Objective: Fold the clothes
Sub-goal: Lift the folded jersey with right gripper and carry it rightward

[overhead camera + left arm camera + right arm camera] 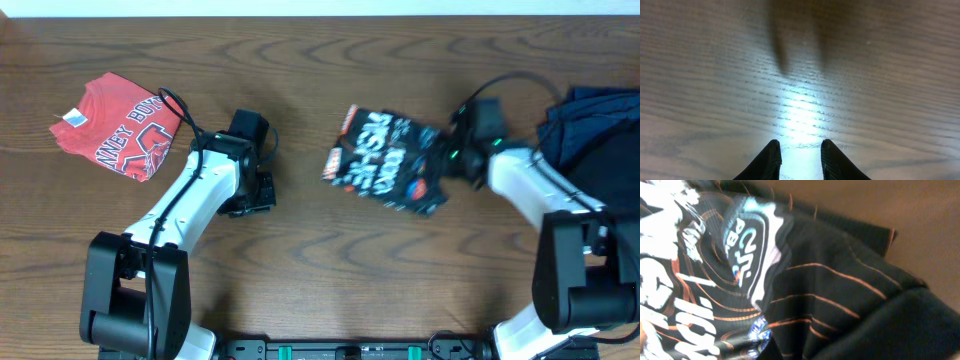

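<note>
A black jersey (pixel 385 165) with white lettering and thin orange contour lines lies bunched at the table's centre right. My right gripper (pixel 443 160) sits at its right edge, shut on the cloth. In the right wrist view the jersey (pixel 830 280) fills the frame and hides the fingers. A red tee (pixel 120 125) with white lettering lies crumpled at the far left. My left gripper (pixel 258 192) hovers over bare wood between the tee and the jersey. Its fingers (pixel 771 160) are slightly open, with only the lit tabletop (pixel 800 110) between them.
A pile of navy and black garments (pixel 590 125) lies at the right edge, beside the right arm. The wooden table (pixel 320 270) shows bare wood along the front and between the two arms.
</note>
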`<control>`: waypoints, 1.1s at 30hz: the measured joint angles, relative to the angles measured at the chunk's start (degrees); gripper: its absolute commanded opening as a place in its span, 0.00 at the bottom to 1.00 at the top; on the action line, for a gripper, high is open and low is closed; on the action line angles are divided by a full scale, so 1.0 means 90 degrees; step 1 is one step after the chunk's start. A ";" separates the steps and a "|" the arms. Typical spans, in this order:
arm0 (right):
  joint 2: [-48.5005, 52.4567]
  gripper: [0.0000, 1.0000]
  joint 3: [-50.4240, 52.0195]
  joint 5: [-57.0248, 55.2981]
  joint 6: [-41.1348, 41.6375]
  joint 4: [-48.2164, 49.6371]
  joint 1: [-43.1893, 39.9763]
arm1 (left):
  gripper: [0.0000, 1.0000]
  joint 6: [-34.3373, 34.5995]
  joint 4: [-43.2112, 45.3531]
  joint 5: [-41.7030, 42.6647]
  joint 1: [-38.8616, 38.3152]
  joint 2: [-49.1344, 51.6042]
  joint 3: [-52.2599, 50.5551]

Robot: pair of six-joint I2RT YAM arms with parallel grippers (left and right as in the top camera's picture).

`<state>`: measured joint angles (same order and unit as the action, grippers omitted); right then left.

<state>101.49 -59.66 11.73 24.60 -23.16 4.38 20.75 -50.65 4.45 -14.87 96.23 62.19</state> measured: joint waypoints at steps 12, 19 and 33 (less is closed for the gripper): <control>0.0015 0.01 -0.3223 -0.1787 -0.1175 -0.1741 -0.1433 | 0.29 0.0000 -0.0066 -0.0022 0.0000 0.0000 0.0000; 0.0015 0.01 -0.3764 -0.2399 -0.1275 -0.2538 -0.2511 | 0.29 0.0000 -0.0063 -0.0019 0.0000 0.0000 0.0000; 0.0015 0.01 -0.3764 -0.2310 -0.1219 -0.3067 -0.4427 | 0.29 0.0000 -0.0165 -0.0019 0.0000 0.0000 0.0000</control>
<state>101.62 -93.54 -9.06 13.63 -50.76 -35.46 20.75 -52.14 4.27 -14.87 96.23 62.19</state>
